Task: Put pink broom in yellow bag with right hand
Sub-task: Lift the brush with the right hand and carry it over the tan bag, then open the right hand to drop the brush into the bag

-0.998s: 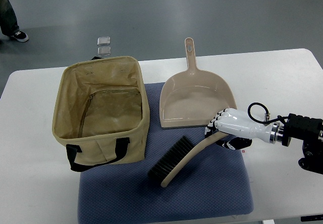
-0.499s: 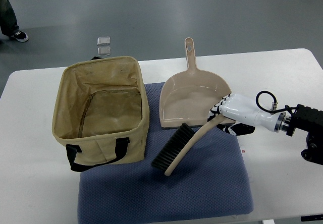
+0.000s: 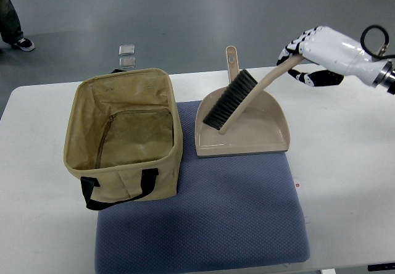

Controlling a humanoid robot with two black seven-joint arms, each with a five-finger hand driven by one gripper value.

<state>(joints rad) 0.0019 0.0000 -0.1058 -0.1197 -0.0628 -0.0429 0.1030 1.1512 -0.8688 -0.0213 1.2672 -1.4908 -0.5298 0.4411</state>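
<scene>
Your right robot hand (image 3: 307,55), a glossy white shell with black finger joints, sits at about 2 o'clock in the top view, its fingers curled tight around the curved handle end of the pink broom (image 3: 242,97). The broom is off the tabletop (image 3: 345,150): its smooth beige-pink handle slopes down toward 8 o'clock, and the dark, stiff bristle head hangs over the pan of the dustpan (image 3: 242,121). You cannot tell from this view whether the bristles touch the pan.

The dustpan is a smooth plastic scoop of the same pink tone, with a flat front lip and a slim handle with a hanging hole pointing to 12 o'clock. It rests partly on a blue mat (image 3: 210,224) with a fine dimpled weave.

The yellow bag (image 3: 123,135) stands at 9 o'clock, a soft boxy fabric tote, mouth open upward, with a zipped inner pocket and a black strap handle on its near side. Broom and bag are well apart, with the dustpan's left edge between them.
</scene>
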